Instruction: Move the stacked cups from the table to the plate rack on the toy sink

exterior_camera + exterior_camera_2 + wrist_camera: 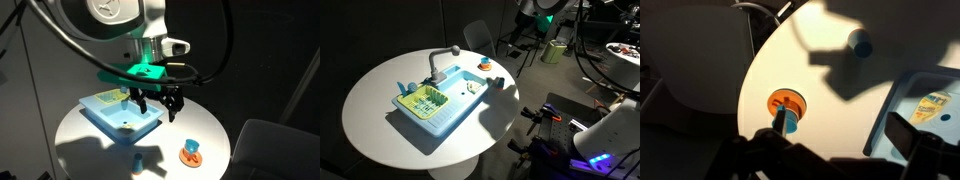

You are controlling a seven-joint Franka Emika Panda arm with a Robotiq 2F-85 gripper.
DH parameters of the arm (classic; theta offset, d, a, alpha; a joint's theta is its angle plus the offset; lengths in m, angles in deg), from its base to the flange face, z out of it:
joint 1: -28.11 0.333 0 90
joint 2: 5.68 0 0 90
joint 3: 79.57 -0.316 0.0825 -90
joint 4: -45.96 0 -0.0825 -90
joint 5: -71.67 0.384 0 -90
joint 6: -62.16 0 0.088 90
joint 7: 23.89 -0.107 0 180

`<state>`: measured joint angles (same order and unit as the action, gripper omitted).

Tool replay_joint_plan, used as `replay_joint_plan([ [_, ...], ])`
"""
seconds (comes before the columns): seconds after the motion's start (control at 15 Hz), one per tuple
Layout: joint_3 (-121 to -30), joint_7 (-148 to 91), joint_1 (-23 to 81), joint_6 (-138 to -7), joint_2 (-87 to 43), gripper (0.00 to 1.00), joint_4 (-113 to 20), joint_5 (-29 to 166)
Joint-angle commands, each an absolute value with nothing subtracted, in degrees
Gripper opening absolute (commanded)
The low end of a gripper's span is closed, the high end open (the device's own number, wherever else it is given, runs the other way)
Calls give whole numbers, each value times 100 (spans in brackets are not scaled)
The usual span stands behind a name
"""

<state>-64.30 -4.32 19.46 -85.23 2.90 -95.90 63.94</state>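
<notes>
Currently gripper [158, 106] hovers over toy sink [108, 120], jaws spread, empty; stacked cups [190, 151] near tabletop [212, 128] edge.

— How is the arm [108, 14] looking?
— Its white rounded shells are shining, and a green boxy mount is sitting at the wrist.
— And lower down?
— Black cables [62, 42] are looping alongside; the gripper [157, 108] is showing matte black fingers.

Toy sink [455, 112] on table [375, 130]; stacked cups [485, 65] seemingly just beyond.
</notes>
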Motion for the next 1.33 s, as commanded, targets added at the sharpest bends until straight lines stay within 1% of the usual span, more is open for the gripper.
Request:
replay_joint_plan([
  [0.0,-6525,-325,1940,-8697,-118,100,-9468,6636],
  [0.6,-6814,-368,1890,-8976,-959,100,-9577,6979],
  [1.27,-7149,-469,1718,-9728,-2025,100,-9532,7291],
])
